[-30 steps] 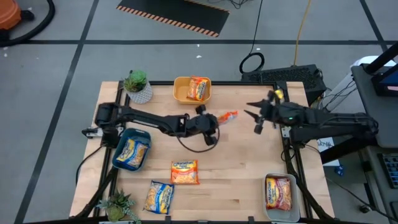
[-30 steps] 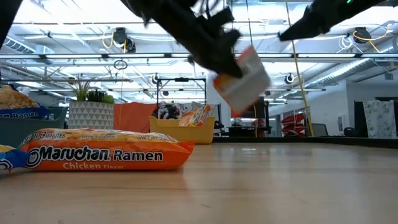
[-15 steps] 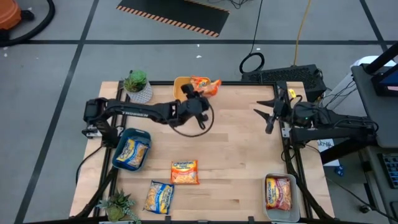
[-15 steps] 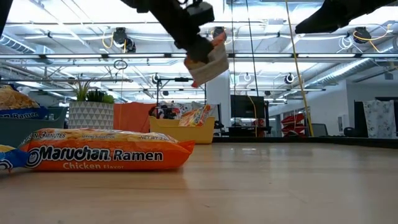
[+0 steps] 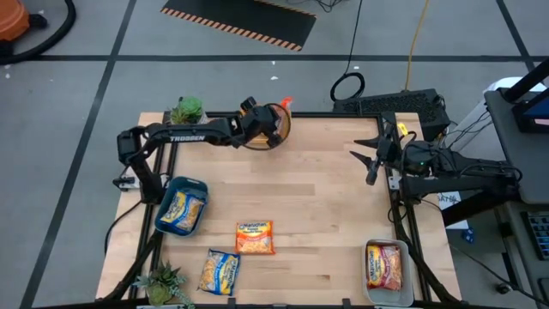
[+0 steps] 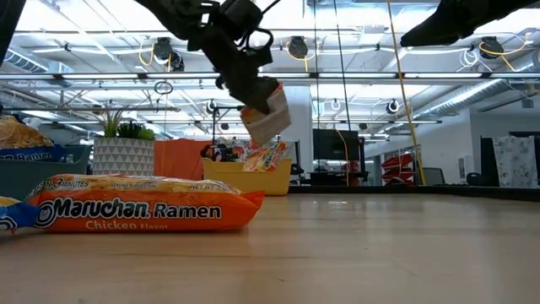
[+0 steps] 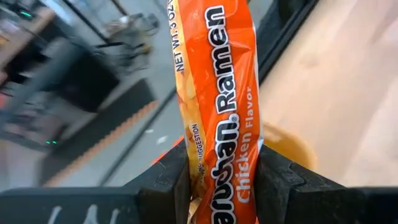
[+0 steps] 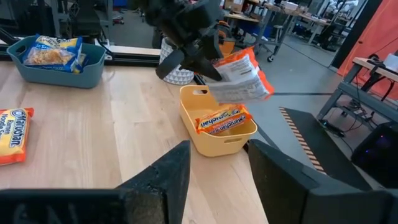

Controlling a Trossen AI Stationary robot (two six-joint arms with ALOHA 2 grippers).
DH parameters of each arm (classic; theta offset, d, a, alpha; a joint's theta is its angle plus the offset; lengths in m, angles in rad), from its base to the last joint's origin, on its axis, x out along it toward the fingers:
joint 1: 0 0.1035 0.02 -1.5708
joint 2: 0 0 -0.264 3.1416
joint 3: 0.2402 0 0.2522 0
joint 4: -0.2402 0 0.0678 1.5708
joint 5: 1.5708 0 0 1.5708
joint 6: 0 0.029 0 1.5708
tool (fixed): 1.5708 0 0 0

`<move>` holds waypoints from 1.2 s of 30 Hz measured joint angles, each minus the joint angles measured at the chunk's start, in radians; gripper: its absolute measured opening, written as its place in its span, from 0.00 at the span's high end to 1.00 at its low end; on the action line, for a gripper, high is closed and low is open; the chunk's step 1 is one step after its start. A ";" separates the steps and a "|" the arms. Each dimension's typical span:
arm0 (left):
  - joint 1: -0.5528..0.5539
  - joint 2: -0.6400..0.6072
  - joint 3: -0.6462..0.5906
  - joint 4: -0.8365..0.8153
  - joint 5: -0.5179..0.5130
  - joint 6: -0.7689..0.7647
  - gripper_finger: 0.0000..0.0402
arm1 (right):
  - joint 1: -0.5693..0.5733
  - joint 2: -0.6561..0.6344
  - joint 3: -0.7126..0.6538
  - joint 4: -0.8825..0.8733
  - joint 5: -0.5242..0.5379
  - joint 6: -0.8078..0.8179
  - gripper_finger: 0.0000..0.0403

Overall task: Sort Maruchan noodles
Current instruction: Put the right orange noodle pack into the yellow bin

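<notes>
My left gripper (image 5: 274, 118) hangs over the yellow bin (image 8: 214, 144) at the table's far edge, shut on an orange Maruchan chicken packet (image 7: 221, 93). The bin holds another orange packet (image 8: 221, 118). One more orange packet and a blue one lie flat on the table near its front. A packet lies in the blue bin (image 5: 168, 190) at the left, and a red one in the clear bin (image 5: 403, 279) at the front right. My right gripper (image 5: 364, 160) waits open near the right edge, holding nothing. My left gripper pinches the orange packet's two flat faces (image 7: 214, 177) between its two fingers (image 7: 171, 180), near one end. The fingers slant down toward the far edge. The packet juts out past the fingertips, tilted (image 6: 266, 114), lifted clear above the yellow bin.
A potted plant (image 5: 189, 116) stands beside the yellow bin at the far left, and another (image 5: 163, 283) sits at the front left corner. Bare wood stretches across the table's middle and right. A dark frame (image 5: 399, 206) runs along the right edge.
My left gripper has swung from the table's middle toward the far edge and risen slightly, carrying the orange packet until it hangs over the yellow bin. My right gripper has drawn back a little toward the right edge.
</notes>
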 joint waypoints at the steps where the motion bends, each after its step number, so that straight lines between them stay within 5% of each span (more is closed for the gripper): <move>1: 0.005 0.000 -0.002 0.017 0.044 -0.018 0.67 | 0.000 0.000 0.000 0.000 0.000 0.000 0.60; 4: 0.003 0.004 -0.011 0.073 0.150 -0.042 0.67 | 0.000 0.000 0.000 0.000 0.000 -0.004 0.60; 12: -0.028 0.077 -0.013 0.193 0.150 -0.066 0.67 | 0.000 0.000 0.000 0.004 0.000 -0.004 0.60; 23: -0.111 0.150 -0.013 0.208 -0.205 0.099 0.67 | 0.000 0.000 0.000 -0.019 -0.001 -0.007 0.60; 36: -0.146 0.145 -0.012 0.045 -0.336 0.094 0.67 | 0.000 0.000 0.000 -0.027 -0.001 0.000 0.60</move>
